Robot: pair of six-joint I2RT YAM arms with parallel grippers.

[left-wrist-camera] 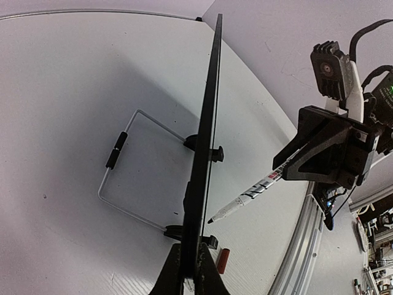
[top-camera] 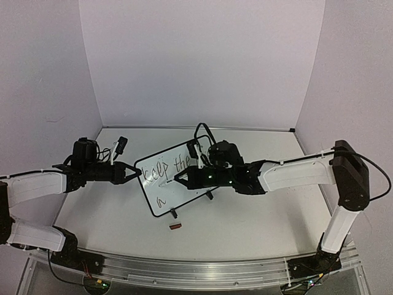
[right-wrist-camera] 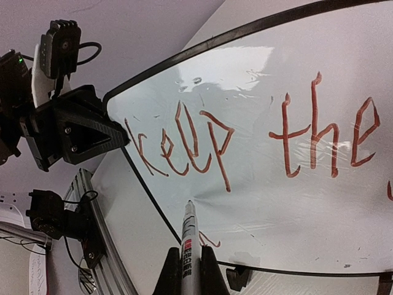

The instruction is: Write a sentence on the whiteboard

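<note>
1. Left fingers (left-wrist-camera: 174, 276) pinch the upright whiteboard's (top-camera: 153, 184) edge, mid-worktop (top-camera: 258, 215).
2. Right fingers (right-wrist-camera: 169, 273) pinch a marker (right-wrist-camera: 189, 246), its tip at the board's face; contact unclear.
3. The sentence (right-wrist-camera: 190, 144) reads "keep the", with one mark below it.

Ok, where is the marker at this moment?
In the top view's middle, the marker is held in the right claw, tip under the sentence's first word on the whiteboard.
</note>
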